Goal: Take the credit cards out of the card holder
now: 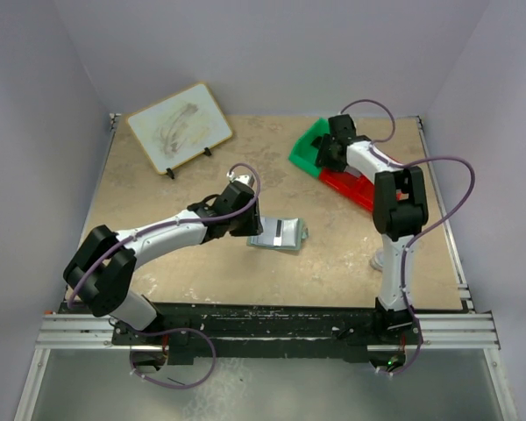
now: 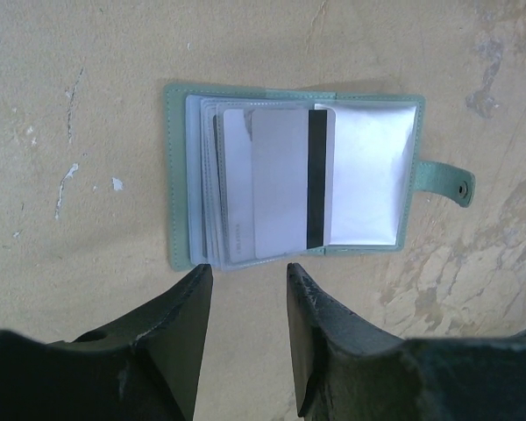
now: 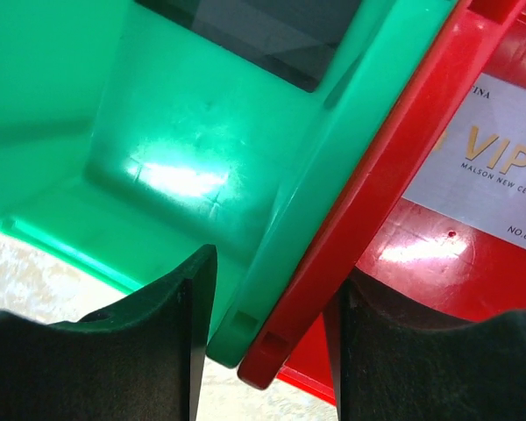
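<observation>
Card holder [image 2: 373,175] lies open, inside up, near the middle of the table [image 1: 158,193], well apart from the two bins at the far right. The job looks part done. A white VIP card [image 3: 486,167] lies in the red bin [image 3: 394,158], and a dark flat thing [image 3: 263,35] in the green bin [image 3: 158,105] may be another card. Several cards are left in the holder: a grey card [image 2: 280,184] with a black stripe lies on top, over a stack of paler ones in the left panel.

The left gripper [image 2: 245,282] hovers just at the holder's near edge, its jaws a little apart and holding nothing. The right gripper [image 3: 267,294] is over the bins, its jaws about half open astride the adjoining bin walls, with no card in them. I cannot tell whether they touch the walls.

The left wrist view shows the cards and the holder's snap tab [image 2: 447,182]. From above, the holder is only a small grey-green patch. The right wrist view shows the VIP card, which the arm hides from above. Only the top view shows the whole layout, and a board [image 1: 180,127] on a stand at the back left.
</observation>
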Controlling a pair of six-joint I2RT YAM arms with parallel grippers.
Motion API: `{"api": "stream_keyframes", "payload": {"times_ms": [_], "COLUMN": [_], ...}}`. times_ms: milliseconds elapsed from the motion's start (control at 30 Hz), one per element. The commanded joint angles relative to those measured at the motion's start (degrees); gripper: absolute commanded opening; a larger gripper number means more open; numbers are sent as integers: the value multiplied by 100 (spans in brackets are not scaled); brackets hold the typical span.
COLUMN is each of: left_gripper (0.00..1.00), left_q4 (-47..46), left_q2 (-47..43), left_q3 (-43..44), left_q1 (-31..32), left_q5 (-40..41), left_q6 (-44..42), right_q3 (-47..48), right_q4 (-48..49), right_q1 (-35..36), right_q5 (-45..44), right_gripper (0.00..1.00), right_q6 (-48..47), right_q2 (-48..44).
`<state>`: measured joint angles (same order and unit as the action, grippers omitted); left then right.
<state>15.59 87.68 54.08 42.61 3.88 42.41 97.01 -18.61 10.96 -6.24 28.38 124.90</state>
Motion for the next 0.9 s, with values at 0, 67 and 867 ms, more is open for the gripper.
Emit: {"api": "stream_keyframes", "payload": {"times_ms": [0, 67, 867], "left_gripper": [37, 37, 37], "left_q4": [-108, -93, -306], "left_q2": [-277, -299, -242], "left_q3": [-36, -56, -165], "left_q1": [-9, -7, -7], "left_q5": [171, 216, 238], "left_q6": [43, 56, 223], "right_q3": [-95, -134, -426], "right_q4": [-16, -8, -366], "right_q1": [431, 598, 1680], "right_q5": [184, 193, -155], "right_gripper": [52, 52, 55], "right_q6": [10, -13, -239], "right_q2": [-374, -425, -1619]}}
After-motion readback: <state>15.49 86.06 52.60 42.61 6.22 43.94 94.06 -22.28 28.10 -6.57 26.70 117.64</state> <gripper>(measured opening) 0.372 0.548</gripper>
